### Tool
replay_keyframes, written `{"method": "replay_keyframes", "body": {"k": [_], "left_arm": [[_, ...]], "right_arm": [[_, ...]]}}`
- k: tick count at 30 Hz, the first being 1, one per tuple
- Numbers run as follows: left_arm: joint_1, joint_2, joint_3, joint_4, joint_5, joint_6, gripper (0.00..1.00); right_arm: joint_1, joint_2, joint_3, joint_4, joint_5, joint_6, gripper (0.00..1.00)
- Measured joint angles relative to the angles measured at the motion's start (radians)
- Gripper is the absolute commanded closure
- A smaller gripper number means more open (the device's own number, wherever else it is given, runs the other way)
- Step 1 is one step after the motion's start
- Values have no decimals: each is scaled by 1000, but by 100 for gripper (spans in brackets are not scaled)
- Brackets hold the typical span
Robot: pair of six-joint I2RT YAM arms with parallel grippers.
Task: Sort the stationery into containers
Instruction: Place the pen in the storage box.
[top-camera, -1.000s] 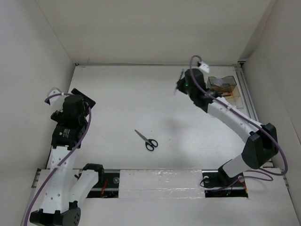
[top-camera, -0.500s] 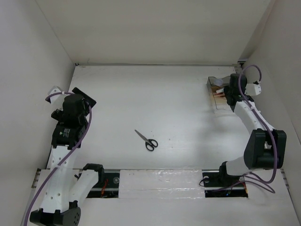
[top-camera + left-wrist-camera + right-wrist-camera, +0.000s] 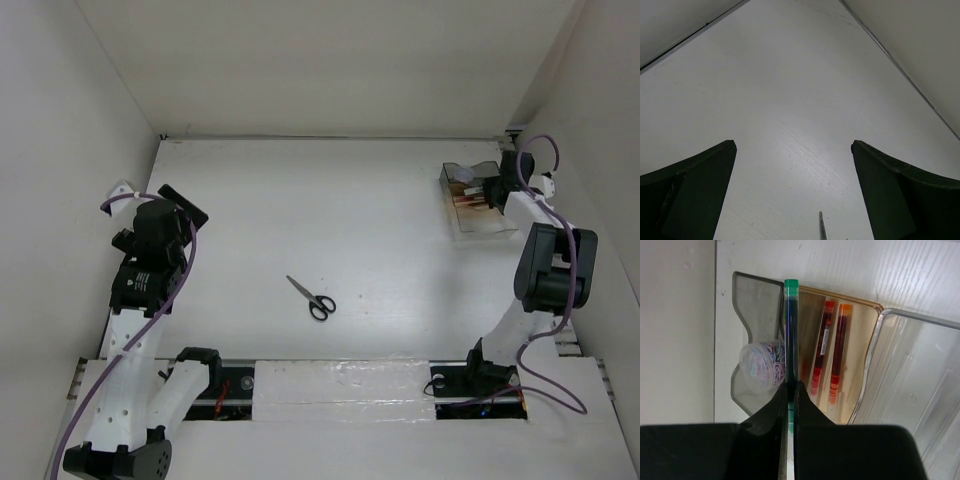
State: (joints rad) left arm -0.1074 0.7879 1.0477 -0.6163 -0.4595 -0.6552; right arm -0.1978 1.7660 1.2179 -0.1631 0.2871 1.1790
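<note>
My right gripper is shut on a thin dark pen with a green cap, holding it over the smoky-brown organiser. Two red-and-white pens lie in the organiser's middle compartment, and a round clear tub of coloured clips sits in its left one. In the top view the right gripper is over the organiser at the far right. Black-handled scissors lie mid-table. My left gripper is open above bare table, and only the scissors' tip shows below it.
A clear plastic compartment adjoins the organiser on its right. White walls enclose the table on the left, back and right, and the organiser stands close to the right wall. The left arm is raised at the table's left side.
My right arm has swung from the back middle of the table to the organiser at the far right, still carrying the pen. The left arm has barely moved.
</note>
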Motion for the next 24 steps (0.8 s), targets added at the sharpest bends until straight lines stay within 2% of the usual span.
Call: {"method": "replay_keyframes", "body": {"k": [6,9,13,16,18,22,24], "left_arm": [[0,0,0,6,16,5,0],[0,0,0,7,19,8,0],[0,0,0,9,26,12,0],[0,0,0,14,29,16,0],[0,1,0,16,30,18,0],[0,7,0,22,34,19,0],[0,14,0,23,39,19,0]], "right_arm": [[1,26,5,16,-34,18,100],[1,30,5,21,-42,24,89],[3,46,5,26,-58,30,58],[3,60,5,29,-66,34,53],[8,61,4,30,-67,35,45],[18,59,4,40,-60,35,44],[28,46,2,40,-58,33,34]]}}
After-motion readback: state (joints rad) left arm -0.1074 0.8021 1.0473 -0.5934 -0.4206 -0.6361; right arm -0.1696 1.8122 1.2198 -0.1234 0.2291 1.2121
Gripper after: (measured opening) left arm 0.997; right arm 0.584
